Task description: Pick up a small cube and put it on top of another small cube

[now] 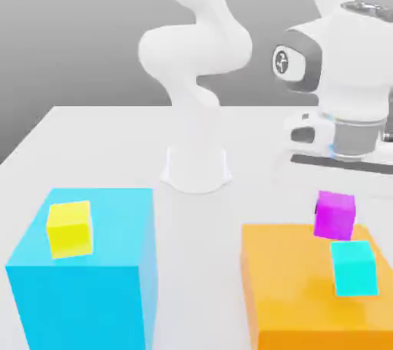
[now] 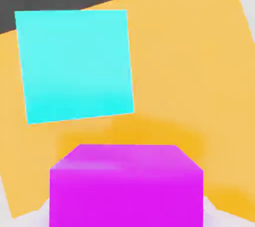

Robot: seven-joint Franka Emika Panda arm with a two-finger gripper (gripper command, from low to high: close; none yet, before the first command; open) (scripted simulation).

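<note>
White tabletop [image 1: 100, 149] under a plain grey backdrop. Tool [image 1: 336, 195] closed on the small magenta cube [image 1: 335, 214], raised just above the orange block [image 1: 307, 295], near the small turquoise cube [image 1: 355, 267] resting on it. Small yellow cube [image 1: 70, 229] atop the big sky-blue block [image 1: 92, 279].

The magenta cube [image 2: 126, 186], turquoise cube [image 2: 74, 64] and orange block [image 2: 189, 71] look smooth, matt and plastic-like, uniformly coloured. The white arm [image 1: 196, 49] has a smooth, slightly glossy shell. The pale surface [image 1: 115, 149] looks matt.
</note>
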